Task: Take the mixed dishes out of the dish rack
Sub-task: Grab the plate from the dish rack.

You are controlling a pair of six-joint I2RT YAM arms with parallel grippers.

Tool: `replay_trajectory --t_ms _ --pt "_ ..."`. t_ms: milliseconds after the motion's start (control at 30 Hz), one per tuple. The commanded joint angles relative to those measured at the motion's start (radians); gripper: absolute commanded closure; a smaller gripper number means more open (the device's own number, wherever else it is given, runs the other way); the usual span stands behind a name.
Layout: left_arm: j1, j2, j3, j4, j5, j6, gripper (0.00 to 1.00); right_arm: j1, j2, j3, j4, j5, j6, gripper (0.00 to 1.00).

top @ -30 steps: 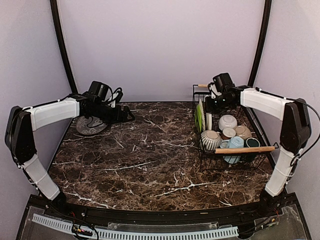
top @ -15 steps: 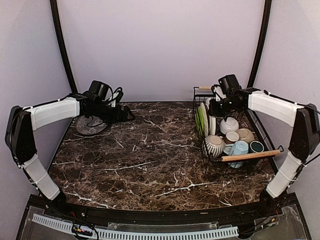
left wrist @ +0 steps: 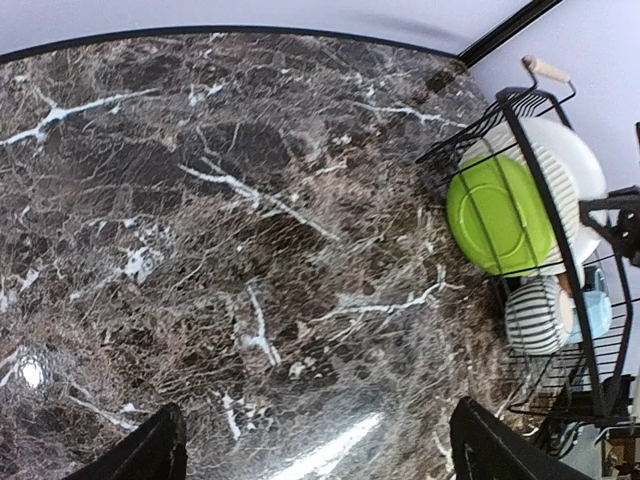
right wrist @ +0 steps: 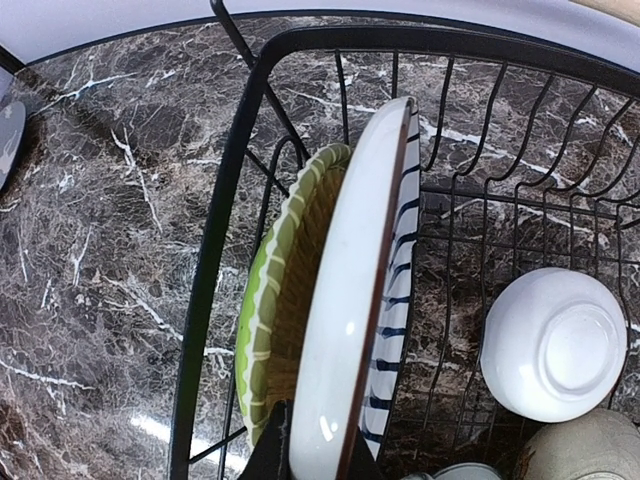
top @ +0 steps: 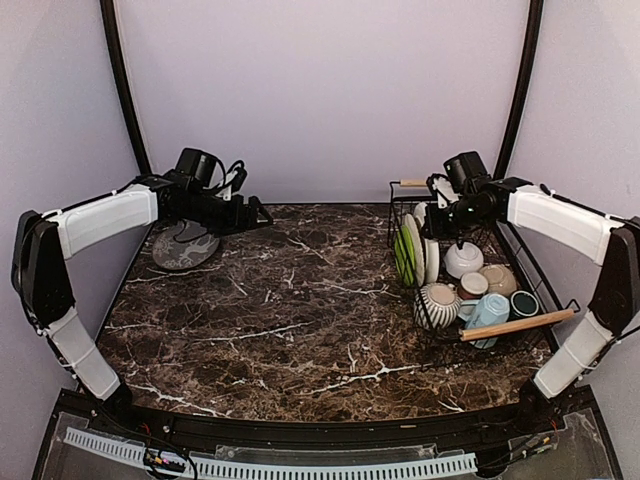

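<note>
The black wire dish rack (top: 517, 325) stands at the right of the table. In it the lime-green plate (top: 404, 252) and the black-striped white plate (top: 428, 255) stand on edge at its left end. To the right and in front of them are the white bowl (top: 464, 260), striped grey bowl (top: 437, 305), light blue mug (top: 487, 312), dark green mug (top: 523, 303) and small grey cup (top: 471, 285). My right gripper (right wrist: 315, 440) is shut on the rim of the plain white plate (right wrist: 350, 290) with the brown edge, beside the green plate (right wrist: 265, 300). My left gripper (left wrist: 315, 455) is open and empty above the table at the far left.
A grey patterned plate (top: 185, 248) lies flat on the table at the far left, below my left arm. A beige cup (top: 497, 279) also sits in the rack. The rack's rim (right wrist: 215, 260) closely flanks the standing plates. The back wall is just behind both grippers.
My right gripper has shifted right with the plain white plate, and the rack has slid and swung to the right with it. My left gripper has risen slightly.
</note>
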Motion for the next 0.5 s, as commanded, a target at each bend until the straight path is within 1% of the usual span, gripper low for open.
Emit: replay_trajectory --t_ms 0,67,133,233,367,433,467 --pt "-0.002 -0.010 0.170 -0.017 0.086 -0.074 0.09 -0.001 -0.170 0.077 0.267 0.102 -0.122 1.00" --pt "-0.002 0.008 0.221 -0.031 0.107 -0.089 0.09 -0.002 -0.167 0.098 0.248 0.076 -0.126 1.00" --pt "-0.002 0.017 0.235 -0.033 0.126 -0.090 0.09 -0.001 -0.168 0.123 0.233 0.046 -0.139 1.00" --pt "-0.002 0.015 0.204 -0.025 0.164 -0.076 0.08 0.003 -0.166 0.170 0.193 0.018 -0.189 1.00" --pt "-0.002 0.013 0.140 -0.034 0.205 -0.024 0.08 0.031 -0.165 0.209 0.141 0.030 -0.292 1.00" --pt "-0.002 0.013 0.114 -0.062 0.200 -0.018 0.09 0.059 -0.171 0.203 0.142 0.054 -0.354 1.00" --pt "-0.002 0.017 0.113 -0.064 0.208 -0.021 0.09 0.082 -0.176 0.194 0.150 0.096 -0.380 1.00"
